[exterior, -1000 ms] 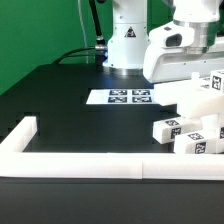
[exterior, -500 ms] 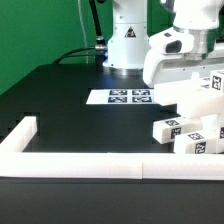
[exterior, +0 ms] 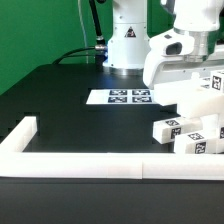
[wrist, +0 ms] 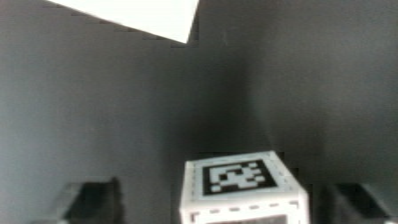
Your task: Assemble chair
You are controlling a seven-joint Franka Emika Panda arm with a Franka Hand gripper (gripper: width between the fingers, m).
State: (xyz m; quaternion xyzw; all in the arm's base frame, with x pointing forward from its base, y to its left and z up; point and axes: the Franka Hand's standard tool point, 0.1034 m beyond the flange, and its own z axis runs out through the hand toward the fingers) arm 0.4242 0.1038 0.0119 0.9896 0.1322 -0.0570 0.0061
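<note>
Chair parts (exterior: 190, 132) lay clustered on the black desk (exterior: 60, 95) at the exterior view's right, one tagged block (wrist: 237, 188) sitting between the pincer (wrist: 231, 200) fingers, jaws apart and not touching it, apparently straddled for a grasp.

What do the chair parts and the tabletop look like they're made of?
Chair parts: probably white plastic with a smooth, matte finish; they are uniformly white with crisp blocky edges and carry black-and-white square tags, apparently printed. Tabletop: a dark, matte surface showing no visible grain; the exact material can't be told.
</note>
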